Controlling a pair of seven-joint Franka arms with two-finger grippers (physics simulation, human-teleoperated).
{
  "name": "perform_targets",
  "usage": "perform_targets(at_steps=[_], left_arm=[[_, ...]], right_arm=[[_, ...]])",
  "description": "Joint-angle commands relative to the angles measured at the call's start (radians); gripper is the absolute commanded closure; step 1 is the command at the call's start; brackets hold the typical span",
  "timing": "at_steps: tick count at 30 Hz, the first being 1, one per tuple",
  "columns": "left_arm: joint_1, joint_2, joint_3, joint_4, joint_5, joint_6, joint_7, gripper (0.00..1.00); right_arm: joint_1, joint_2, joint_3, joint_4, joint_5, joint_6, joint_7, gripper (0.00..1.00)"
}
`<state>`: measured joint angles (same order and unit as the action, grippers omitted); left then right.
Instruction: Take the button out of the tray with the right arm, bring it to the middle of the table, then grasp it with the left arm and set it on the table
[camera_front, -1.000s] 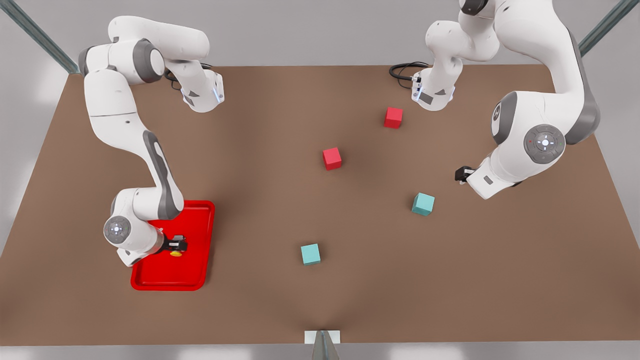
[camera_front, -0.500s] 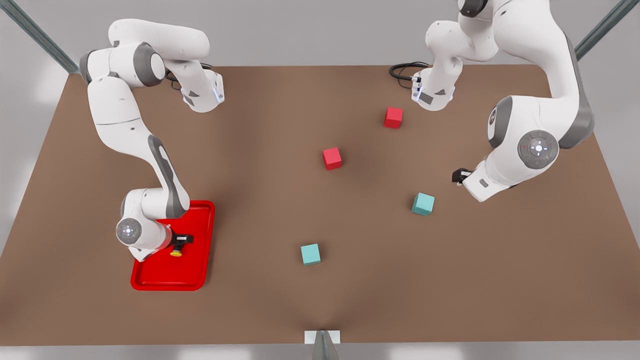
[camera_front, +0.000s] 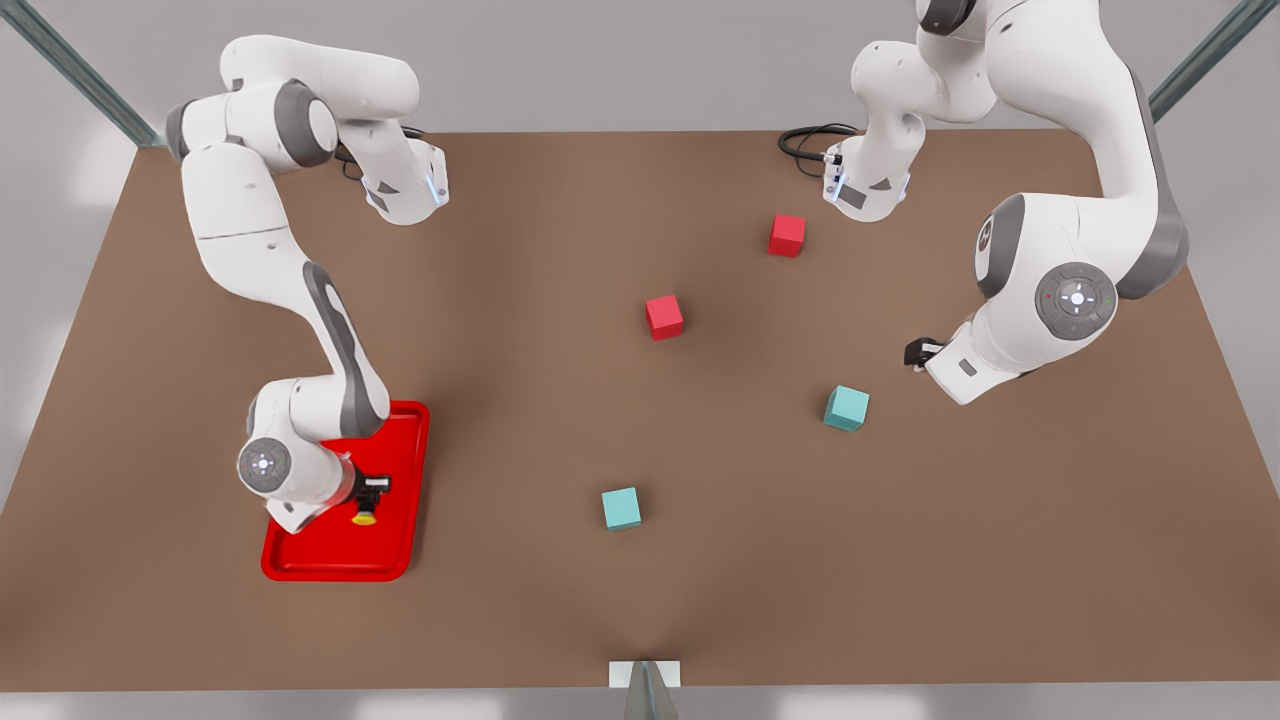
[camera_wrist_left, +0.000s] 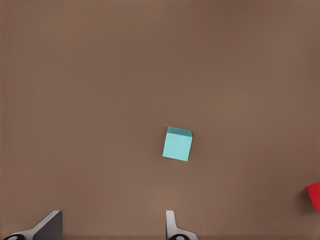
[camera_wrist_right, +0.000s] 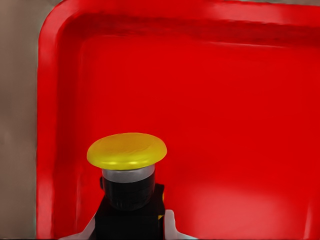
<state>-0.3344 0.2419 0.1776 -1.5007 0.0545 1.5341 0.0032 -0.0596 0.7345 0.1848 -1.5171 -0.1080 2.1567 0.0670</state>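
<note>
Two white jointed arms share the large matte brown tabletop (camera_front: 520, 600). Nearest the front view's camera, on its left, the right gripper (camera_front: 372, 492) hangs over the shallow glossy red tray (camera_front: 400, 440), its fingers clamped on the dark boxy body of the tiny yellow-capped push-button (camera_wrist_right: 126, 172), which the right wrist view shows against the tray floor near a rounded corner. Whether the button is lifted clear of that floor I cannot tell. Farther off, on the front view's right, the left gripper (camera_front: 915, 353) waits with its fingers spread apart, a teal cube (camera_wrist_left: 177, 143) on the table under its camera. Another teal cube (camera_front: 621, 508) and two red cubes (camera_front: 664, 317) lie scattered between the arms. Judging by this, only the grasp is done; the carry to the middle, the handover and the placing remain. Compared with a second ago, the right gripper and button have shifted slightly toward the tray's inner edge, and the left arm has pulled in a little.
</note>
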Motion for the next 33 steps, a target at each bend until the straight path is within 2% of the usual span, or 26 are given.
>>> perform_targets(at_steps=[1, 2, 3, 10, 13, 16, 19, 26, 27, 28, 29, 31, 33], left_arm=[[0.000, -0.001, 0.000, 0.000, -0.001, 0.000, 0.001, 0.00], [0.000, -0.001, 0.000, 0.000, 0.001, 0.000, 0.001, 0.00], [0.000, -0.001, 0.000, 0.000, -0.001, 0.000, 0.001, 0.00], [0.000, 0.000, 0.000, 0.000, 0.001, 0.000, 0.001, 0.00], [0.000, 0.000, 0.000, 0.000, 0.001, 0.003, 0.001, 0.00], [0.000, 0.000, 0.000, 0.000, 0.001, 0.003, 0.001, 0.00], [-0.002, 0.000, 0.000, 0.002, 0.001, 0.006, 0.001, 0.00], [-0.002, 0.014, 0.000, 0.002, 0.001, 0.011, 0.001, 0.00], [-0.002, 0.014, 0.000, 0.002, 0.001, 0.011, 0.001, 0.00], [-0.002, 0.014, 0.000, 0.002, 0.001, 0.015, 0.001, 0.00], [-0.002, 0.014, 0.000, 0.002, 0.001, 0.015, 0.001, 0.00], [-0.002, 0.016, 0.000, 0.002, 0.001, 0.015, 0.001, 0.00], [-0.002, 0.017, 0.000, 0.002, 0.001, 0.015, 0.001, 0.00]], right_arm=[[0.012, -0.004, 0.056, 0.044, -0.015, -0.185, 0.141, 0.62], [0.018, -0.004, 0.103, 0.070, -0.016, -0.219, 0.204, 0.62], [0.075, -0.004, 0.108, 0.077, -0.010, -0.222, 0.243, 0.62], [0.432, 0.000, 0.108, 0.221, 0.119, -0.274, 0.809, 0.61], [0.558, 0.094, 0.101, 0.380, 0.160, -0.273, 1.057, 0.61], [0.751, 0.243, -0.071, 0.577, 0.277, -0.241, 1.309, 0.61], [0.816, 0.325, -0.088, 0.669, 0.277, -0.218, 1.435, 0.61], [0.929, 0.434, -0.120, 0.709, 0.278, -0.090, 1.608, 0.57], [0.931, 0.442, -0.122, 0.709, 0.278, -0.089, 1.608, 0.50], [0.932, 0.442, -0.122, 0.709, 0.278, -0.089, 1.608, 0.23], [0.932, 0.442, -0.122, 0.709, 0.278, -0.089, 1.607, 0.17], [0.932, 0.445, -0.123, 0.709, 0.278, -0.089, 1.603, 0.00], [0.922, 0.430, -0.120, 0.704, 0.287, -0.051, 1.582, 0.00]])
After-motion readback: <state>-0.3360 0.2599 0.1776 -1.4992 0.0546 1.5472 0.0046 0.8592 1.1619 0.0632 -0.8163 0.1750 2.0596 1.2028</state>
